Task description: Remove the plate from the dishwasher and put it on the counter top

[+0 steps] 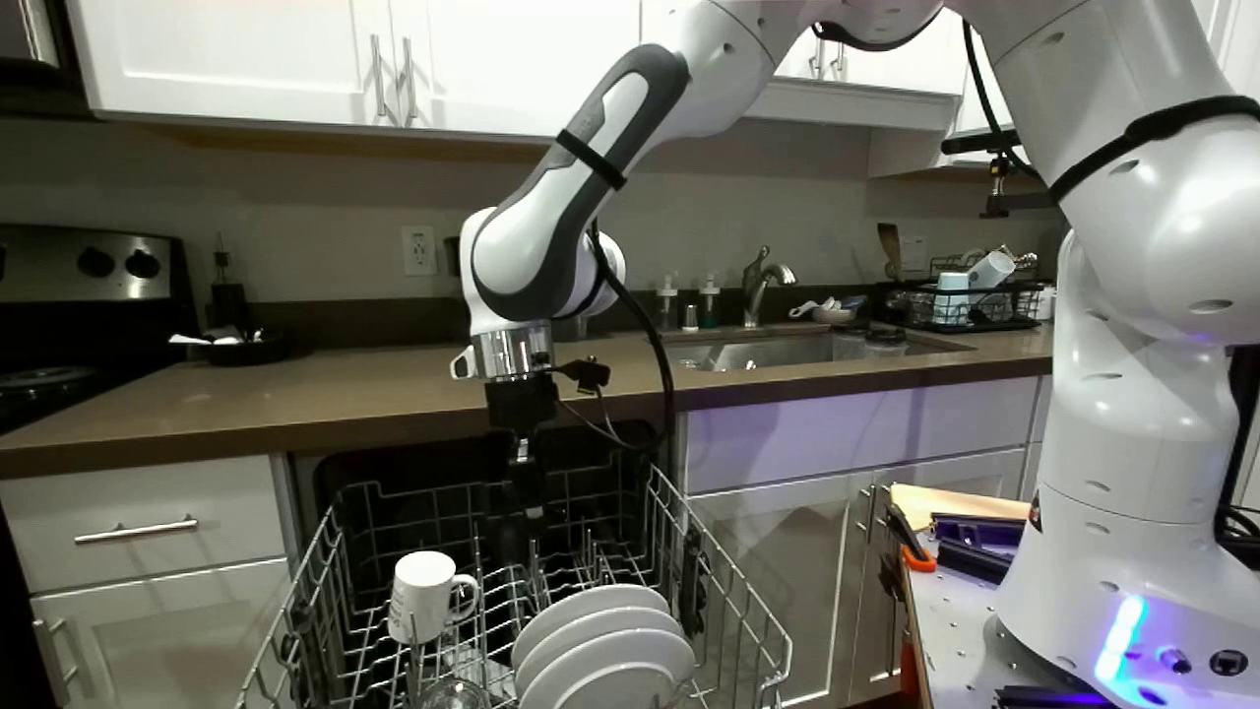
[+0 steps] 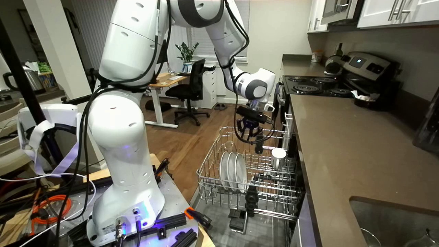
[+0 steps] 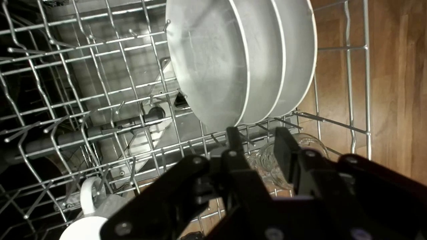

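Observation:
Three white plates (image 2: 233, 170) stand on edge side by side in the wire rack of the dishwasher (image 1: 724, 561), which is pulled out. Which of them is the plate meant cannot be told. In the wrist view the nearest plate (image 3: 210, 63) faces the camera, its lower edge just beyond the left fingertip; contact is unclear. My gripper (image 3: 257, 136) points down over the rack with its fingers parted and nothing gripped between them. An exterior view shows the gripper (image 2: 249, 132) above the rack, on the stove side of the plates. The brown counter top (image 1: 345, 389) runs behind the dishwasher.
A white mug (image 1: 423, 596) sits in the rack near the counter side. Clear glassware (image 3: 270, 163) lies beyond my fingers. Wire tines and the rack's side wall (image 3: 348, 83) surround the plates. On the counter are a sink (image 1: 787, 350), a black dish (image 1: 241, 348) and a drying basket (image 1: 970, 300).

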Action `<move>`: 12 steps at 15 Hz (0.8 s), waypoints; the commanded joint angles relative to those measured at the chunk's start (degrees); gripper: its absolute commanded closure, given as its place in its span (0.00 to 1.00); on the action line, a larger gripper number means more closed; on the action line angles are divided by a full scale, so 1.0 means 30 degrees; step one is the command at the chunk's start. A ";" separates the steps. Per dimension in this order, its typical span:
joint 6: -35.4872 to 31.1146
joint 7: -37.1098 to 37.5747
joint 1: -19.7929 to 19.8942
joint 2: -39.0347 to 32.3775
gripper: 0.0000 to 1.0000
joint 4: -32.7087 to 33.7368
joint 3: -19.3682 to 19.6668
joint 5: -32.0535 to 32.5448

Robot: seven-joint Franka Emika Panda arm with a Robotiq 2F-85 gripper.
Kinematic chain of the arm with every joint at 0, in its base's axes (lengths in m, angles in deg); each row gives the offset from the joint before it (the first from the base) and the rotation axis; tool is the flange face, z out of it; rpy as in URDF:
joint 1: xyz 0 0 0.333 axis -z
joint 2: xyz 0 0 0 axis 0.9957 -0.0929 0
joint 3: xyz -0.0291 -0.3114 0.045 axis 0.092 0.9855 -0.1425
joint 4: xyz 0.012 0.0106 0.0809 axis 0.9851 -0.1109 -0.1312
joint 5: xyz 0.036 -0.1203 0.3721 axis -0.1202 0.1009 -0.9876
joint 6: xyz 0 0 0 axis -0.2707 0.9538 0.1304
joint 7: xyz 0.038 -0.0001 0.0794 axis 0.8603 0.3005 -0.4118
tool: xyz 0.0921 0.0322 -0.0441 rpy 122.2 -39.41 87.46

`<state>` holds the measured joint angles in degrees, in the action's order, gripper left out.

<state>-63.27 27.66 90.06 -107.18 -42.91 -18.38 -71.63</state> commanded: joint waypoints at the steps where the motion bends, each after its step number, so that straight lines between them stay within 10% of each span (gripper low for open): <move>1: -0.0072 0.0562 -0.0511 -0.0383 0.37 -0.0182 0.0572 0.0052; 6: 0.0088 0.0659 -0.0618 -0.1533 0.04 -0.0212 0.0695 -0.0055; 12: -0.0246 0.0732 -0.0735 -0.2631 0.01 -0.0360 0.0820 0.0424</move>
<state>-63.28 28.50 88.83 -114.30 -43.62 -16.72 -71.53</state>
